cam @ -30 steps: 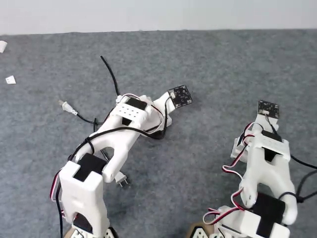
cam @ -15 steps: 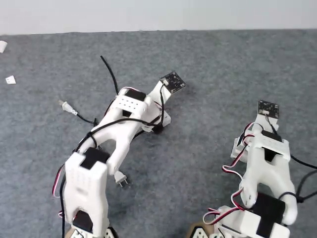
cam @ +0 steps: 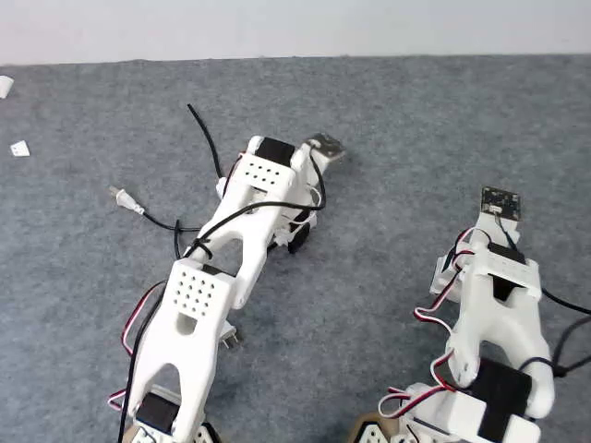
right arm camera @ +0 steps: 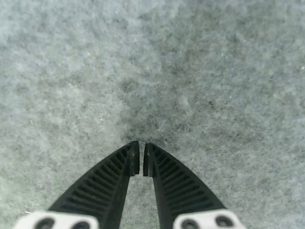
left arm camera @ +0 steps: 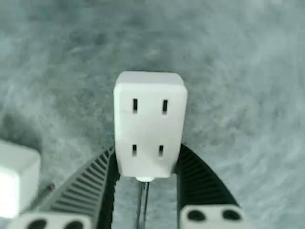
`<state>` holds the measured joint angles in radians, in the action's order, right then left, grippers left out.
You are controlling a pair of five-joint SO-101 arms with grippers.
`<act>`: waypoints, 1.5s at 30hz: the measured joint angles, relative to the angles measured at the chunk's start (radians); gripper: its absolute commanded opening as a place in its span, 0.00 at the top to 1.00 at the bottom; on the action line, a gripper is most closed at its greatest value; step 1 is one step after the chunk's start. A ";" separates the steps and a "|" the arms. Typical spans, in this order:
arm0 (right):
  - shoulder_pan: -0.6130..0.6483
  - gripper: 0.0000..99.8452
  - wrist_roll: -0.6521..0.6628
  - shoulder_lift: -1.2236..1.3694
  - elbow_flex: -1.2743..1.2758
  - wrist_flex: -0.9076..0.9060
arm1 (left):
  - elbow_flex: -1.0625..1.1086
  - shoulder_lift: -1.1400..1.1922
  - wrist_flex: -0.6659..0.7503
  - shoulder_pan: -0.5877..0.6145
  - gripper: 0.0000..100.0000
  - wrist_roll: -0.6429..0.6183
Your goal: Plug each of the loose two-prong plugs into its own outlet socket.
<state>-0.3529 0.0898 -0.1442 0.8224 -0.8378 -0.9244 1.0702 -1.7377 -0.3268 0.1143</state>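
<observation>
Holding the white plastic socket block firmly and squarely matters most here. The left gripper pinches the block's cord end from both sides, with both pairs of slots facing its wrist camera. The right gripper, fingers pressed together, hangs over bare grey carpet on the right. One small white two-prong plug lies far left, and a second plug lies near the left arm's base. I'd keep the clamp tight so that pushing the prongs in cannot twist the block.
</observation>
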 measured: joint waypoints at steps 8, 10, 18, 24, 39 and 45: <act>0.000 0.96 0.000 0.000 0.000 0.000 | 0.153 -0.129 0.009 -0.009 0.99 -0.222; 0.009 0.96 0.000 0.000 0.000 0.000 | 0.193 -0.172 0.009 -0.014 0.99 -0.330; 0.017 0.96 0.000 0.000 0.000 0.000 | 0.279 -0.258 0.009 -0.014 0.99 -0.729; 0.017 0.96 0.000 0.000 0.000 0.000 | 0.333 -0.256 0.009 -0.015 0.99 -0.891; 0.017 0.96 0.000 0.000 0.000 0.000 | 0.330 -0.213 0.029 -0.041 0.70 -0.686; 0.017 0.96 0.000 0.000 0.000 0.000 | 0.365 -0.265 0.014 -0.012 0.71 -0.621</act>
<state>-0.3360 0.0898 -0.1442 0.8224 -0.8378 -0.5593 0.8048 -1.7238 -0.3391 -0.5071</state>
